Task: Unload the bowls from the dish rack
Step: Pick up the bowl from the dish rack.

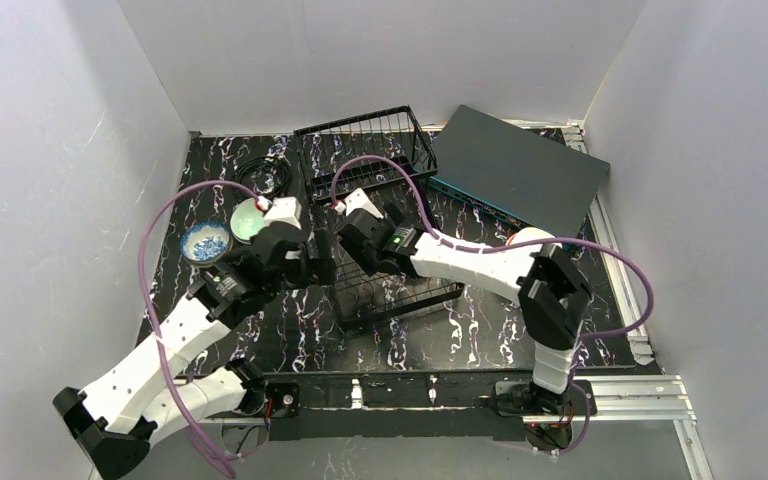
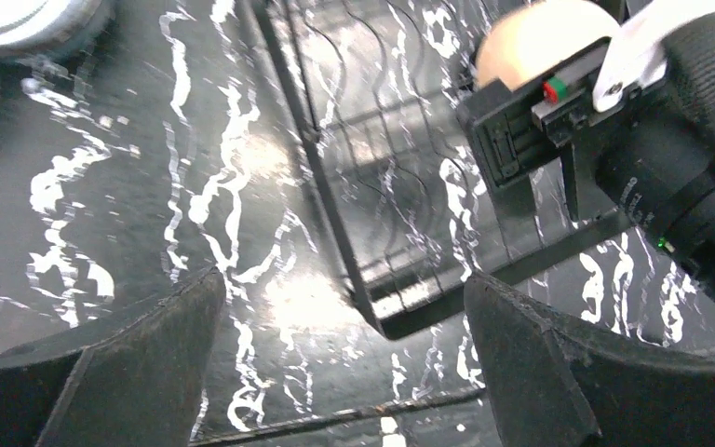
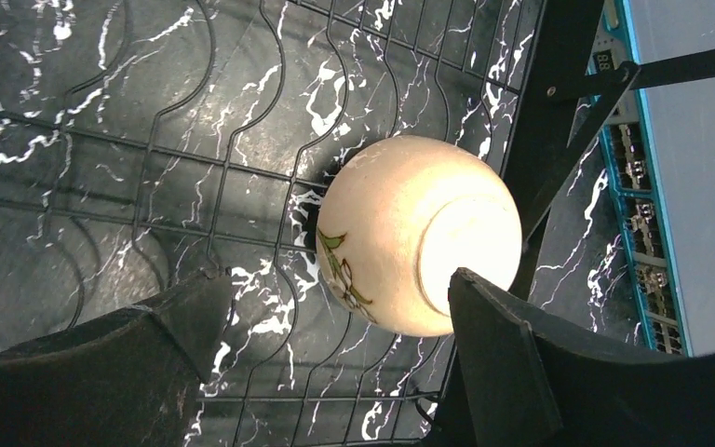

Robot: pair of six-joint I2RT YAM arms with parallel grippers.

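The black wire dish rack (image 1: 365,135) stands mid-table. In the right wrist view a beige bowl (image 3: 400,233) with a painted flower lies upside down on the rack's wire floor (image 3: 242,140), near its edge. My right gripper (image 3: 335,279) is open low over the rack; the bowl sits just beyond the fingertips, next to one finger (image 3: 512,363). My left gripper (image 2: 343,279) is open and empty over the table at the rack's corner (image 2: 335,214); the beige bowl (image 2: 531,37) shows behind the right gripper there. From above, both grippers (image 1: 318,268) (image 1: 355,245) meet at the rack's left side.
A blue-and-white bowl (image 1: 205,241) and a pale green bowl (image 1: 250,220) stand on the table left of the rack. A flat dark grey-teal box (image 1: 520,170) lies at the back right. A beige round thing (image 1: 525,237) shows behind the right arm. A cable coil (image 1: 265,175) lies at the back.
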